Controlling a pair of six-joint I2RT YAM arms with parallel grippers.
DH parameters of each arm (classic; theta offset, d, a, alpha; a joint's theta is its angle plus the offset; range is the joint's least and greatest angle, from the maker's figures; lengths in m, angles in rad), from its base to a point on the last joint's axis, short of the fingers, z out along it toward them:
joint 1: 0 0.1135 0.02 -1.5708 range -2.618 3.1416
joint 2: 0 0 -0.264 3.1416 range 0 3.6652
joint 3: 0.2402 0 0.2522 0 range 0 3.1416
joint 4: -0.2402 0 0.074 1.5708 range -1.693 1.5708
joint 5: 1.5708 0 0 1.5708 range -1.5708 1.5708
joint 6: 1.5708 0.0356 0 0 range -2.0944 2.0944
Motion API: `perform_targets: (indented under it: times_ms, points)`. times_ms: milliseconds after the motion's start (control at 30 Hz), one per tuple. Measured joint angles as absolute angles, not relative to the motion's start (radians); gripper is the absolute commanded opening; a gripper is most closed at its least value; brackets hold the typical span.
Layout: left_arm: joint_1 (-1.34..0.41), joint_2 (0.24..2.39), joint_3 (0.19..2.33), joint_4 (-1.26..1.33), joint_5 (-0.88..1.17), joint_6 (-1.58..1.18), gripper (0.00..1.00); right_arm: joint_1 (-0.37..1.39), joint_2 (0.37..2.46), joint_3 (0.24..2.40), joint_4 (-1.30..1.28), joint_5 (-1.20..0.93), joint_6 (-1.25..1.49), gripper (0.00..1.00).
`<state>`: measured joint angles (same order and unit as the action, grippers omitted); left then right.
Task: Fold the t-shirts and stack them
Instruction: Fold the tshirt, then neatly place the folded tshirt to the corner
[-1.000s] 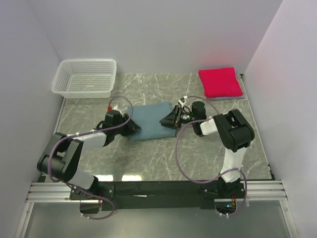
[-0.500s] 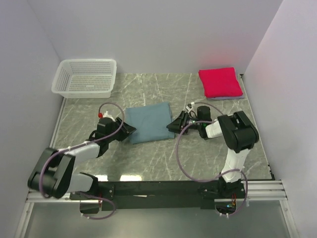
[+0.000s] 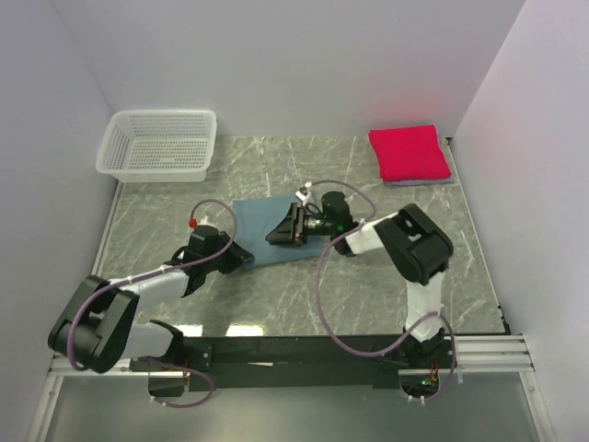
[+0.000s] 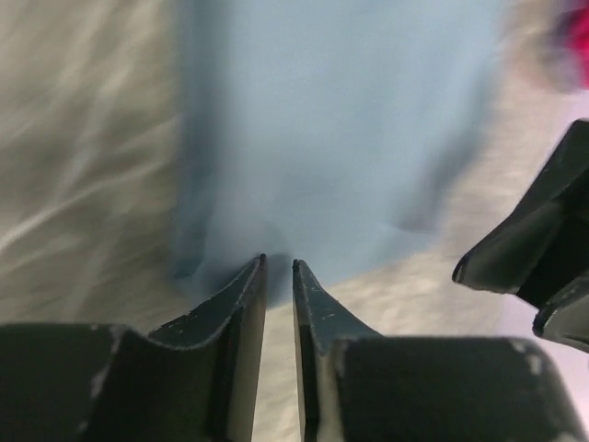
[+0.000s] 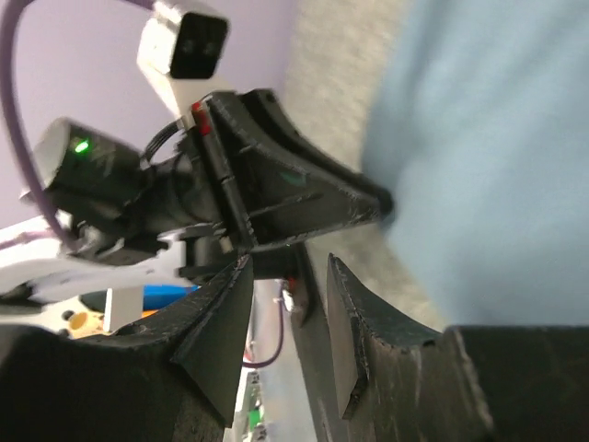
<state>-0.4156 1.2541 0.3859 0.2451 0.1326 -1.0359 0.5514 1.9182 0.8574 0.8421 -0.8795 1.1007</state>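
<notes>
Task partly done, by the look of it. Folded pink shirt (image 3: pixel 409 152) at the table's (image 3: pixel 166 212) far right corner, lying on a thin lavender shirt (image 3: pixel 423 183). Folded teal shirt (image 3: pixel 253 221) at mid-table, well apart from that pile, not yet stacked.

Left gripper (image 3: pixel 237 259) at its near left corner, fingers closed to a slit; cannot tell whether cloth is pinched between. Right gripper (image 3: pixel 279 230) over its right part, fingers parted, grasping nothing.

Probably left to do: carrying the teal shirt onto the pile.

Hard to make out:
- Lavender shirt's fold, with only an edge showing.
- Teal shirt's right side, hidden under the right gripper.
- Both wrist views, blurred.
</notes>
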Motion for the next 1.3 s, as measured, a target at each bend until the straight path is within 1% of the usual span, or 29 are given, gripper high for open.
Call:
perform_targets:
  times_ms: [133,200,333,467,567,700,800,867,900,933,1000,1033,1100,1133,1200,1233,1300]
  points:
    - [-0.414,1.306,0.358,0.265,0.134,-1.075,0.18,0.579,2.082,0.881,0.842,-0.866,1.111,0.45]
    - [-0.41,1.308,0.353,0.271,0.134,-1.089,0.17,0.571,2.128,0.866,0.857,-0.868,1.116,0.45]
    - [-0.386,1.308,0.331,0.302,0.149,-1.12,0.17,0.524,2.106,0.817,0.878,-0.88,1.091,0.45]
    - [-0.364,1.308,0.315,0.324,0.172,-1.141,0.15,0.428,2.051,0.729,0.878,-0.892,1.056,0.45]
    - [-0.355,1.308,0.314,0.324,0.18,-1.147,0.16,0.331,2.016,0.682,0.828,-0.905,1.004,0.45]
    - [-0.352,1.287,0.317,0.3,0.182,-1.147,0.21,0.245,1.971,0.667,0.739,-0.922,0.937,0.45]
    - [-0.347,1.241,0.341,0.228,0.162,-1.138,0.25,0.218,1.925,0.683,0.634,-0.911,0.883,0.45]
    - [-0.342,1.211,0.364,0.187,0.147,-1.13,0.29,0.215,1.884,0.715,0.554,-0.894,0.853,0.45]
    - [-0.34,1.2,0.376,0.172,0.14,-1.124,0.32,0.215,1.869,0.732,0.531,-0.888,0.843,0.45]
    - [-0.339,1.19,0.393,0.15,0.133,-1.116,0.38,0.215,1.849,0.756,0.503,-0.877,0.833,0.45]
    - [-0.337,1.182,0.442,0.108,0.113,-1.084,0.46,0.215,1.81,0.809,0.438,-0.847,0.799,0.45]
    - [-0.337,1.182,0.47,0.09,0.105,-1.073,0.52,0.216,1.788,0.836,0.402,-0.82,0.778,0.48]
    - [-0.353,1.186,0.549,0.036,0.063,-1.019,0.57,0.215,1.74,0.879,0.308,-0.748,0.73,0.52]
    - [-0.377,1.195,0.602,0.006,0.027,-0.978,0.61,0.215,1.719,0.892,0.267,-0.709,0.709,0.57]
    - [-0.441,1.229,0.71,-0.046,-0.033,-0.909,0.63,0.215,1.668,0.918,0.158,-0.605,0.664,0.63]
    - [-0.484,1.255,0.768,-0.067,-0.06,-0.873,0.65,0.215,1.643,0.925,0.106,-0.547,0.645,0.68]
    - [-0.575,1.328,0.896,-0.109,-0.117,-0.795,0.66,0.212,1.593,0.928,0.008,-0.425,0.614,0.73]
